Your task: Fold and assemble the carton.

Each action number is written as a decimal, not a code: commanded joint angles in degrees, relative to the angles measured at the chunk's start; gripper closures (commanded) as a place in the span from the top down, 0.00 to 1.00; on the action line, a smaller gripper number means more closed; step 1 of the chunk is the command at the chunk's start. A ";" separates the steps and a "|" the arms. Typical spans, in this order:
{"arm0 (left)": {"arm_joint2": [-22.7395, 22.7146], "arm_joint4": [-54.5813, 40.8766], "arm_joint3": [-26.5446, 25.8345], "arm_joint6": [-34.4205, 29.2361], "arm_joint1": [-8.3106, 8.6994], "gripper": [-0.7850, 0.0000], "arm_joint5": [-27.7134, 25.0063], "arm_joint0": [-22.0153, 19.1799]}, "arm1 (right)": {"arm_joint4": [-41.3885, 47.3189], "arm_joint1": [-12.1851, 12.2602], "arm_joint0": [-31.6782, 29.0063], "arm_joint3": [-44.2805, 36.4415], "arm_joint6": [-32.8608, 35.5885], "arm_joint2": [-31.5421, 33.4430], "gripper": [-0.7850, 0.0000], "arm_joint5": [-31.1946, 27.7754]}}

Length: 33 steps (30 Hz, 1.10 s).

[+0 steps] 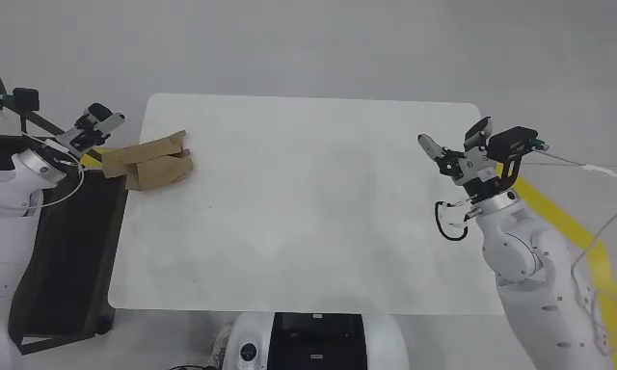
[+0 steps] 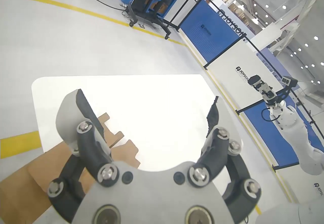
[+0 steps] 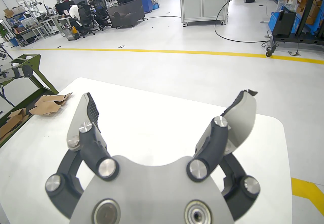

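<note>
From where I stand, the carton [image 1: 154,163] lies at the left edge of the white table [image 1: 308,225], toward its far corner. It is a brown cardboard blank, mostly flat, with a few flaps lifted or overlapping, and one end sticks out past the table's edge.

The left gripper [image 1: 104,118] hangs just beside that overhanging end, well above it. Its jaws are spread wide with nothing between them. In its own wrist view the left gripper [image 2: 149,113] shows bare white tabletop in the gap, and the carton [image 2: 121,141] runs under one of the dark fingers [image 2: 86,111]. That finger does not touch the cardboard.

The right gripper [image 1: 451,144] is well apart from all this, out over the table's right edge. Its jaws are spread wide too and hold nothing. Its wrist view shows the right gripper [image 3: 164,108] above bare table, with the carton [image 3: 50,106] far across at the opposite edge.

Just beyond that edge stands a green-framed rack [image 3: 33,65] (it reads as a dark cart [image 1: 67,245] from above), and more brown cardboard pieces [image 3: 12,118] lie in it. A yellow line [image 3: 177,52] runs across the floor behind the table.
</note>
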 commanded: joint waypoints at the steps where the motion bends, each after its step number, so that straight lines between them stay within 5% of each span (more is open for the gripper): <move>1: 0.00 -0.02 0.00 -0.02 0.00 1.00 0.00 0.00 | 0.00 0.00 0.00 0.00 0.00 0.00 1.00 0.00; 4: 0.00 -0.02 0.00 -0.02 0.00 1.00 0.00 0.00 | 0.00 0.00 0.00 0.00 0.00 0.00 1.00 0.00; 8: -0.48 -5.32 1.56 -1.71 -0.07 1.00 6.51 0.23 | 0.00 0.00 0.00 0.00 0.00 0.00 1.00 0.00; 14: -4.00 -8.40 9.52 -8.50 0.94 1.00 12.80 -1.24 | 0.00 0.00 0.00 0.00 0.00 0.00 1.00 0.00; 33: -5.87 -1.44 17.94 -5.89 1.48 1.00 13.97 -1.42 | 0.00 0.00 0.00 0.00 0.00 0.00 1.00 0.00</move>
